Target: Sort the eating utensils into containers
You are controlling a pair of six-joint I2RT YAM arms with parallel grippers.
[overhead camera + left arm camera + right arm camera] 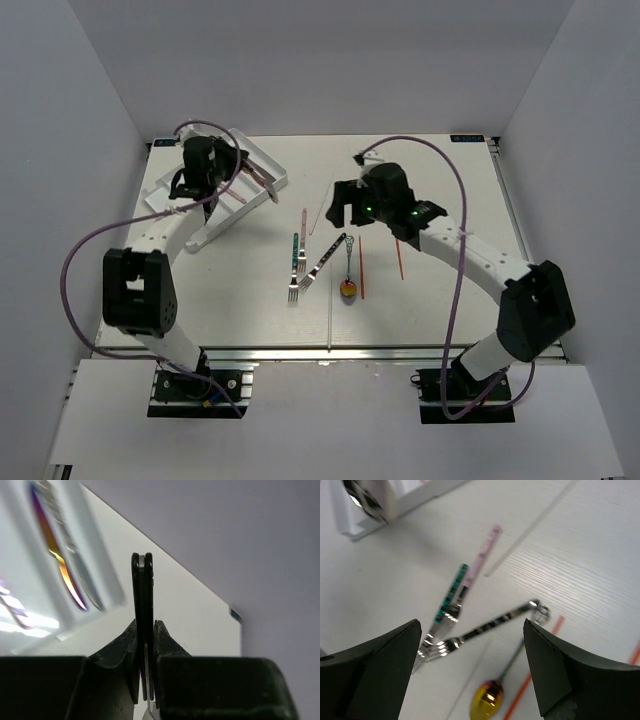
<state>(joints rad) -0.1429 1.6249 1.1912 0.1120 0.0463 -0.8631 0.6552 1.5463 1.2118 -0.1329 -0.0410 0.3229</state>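
Left claw (143, 559) is pinched on a thin silver piece (144, 566) beside the tray (107, 582) holding iridescent cutlery (59, 562). Right claw (471, 624) gapes wide above a green fork (449, 600), black fork (485, 627) and gold spoon (487, 700) on the table (580, 555).

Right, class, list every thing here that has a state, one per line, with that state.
Left pincer: shut on thin silver utensil.
Right pincer: open, empty.
White plastic cutlery tray: holds iridescent pieces.
Green-handled fork: loose on table.
Black-handled fork: loose on table.
Gold-bowled spoon: loose on table.
Thin red stick beside spoon: loose on table.
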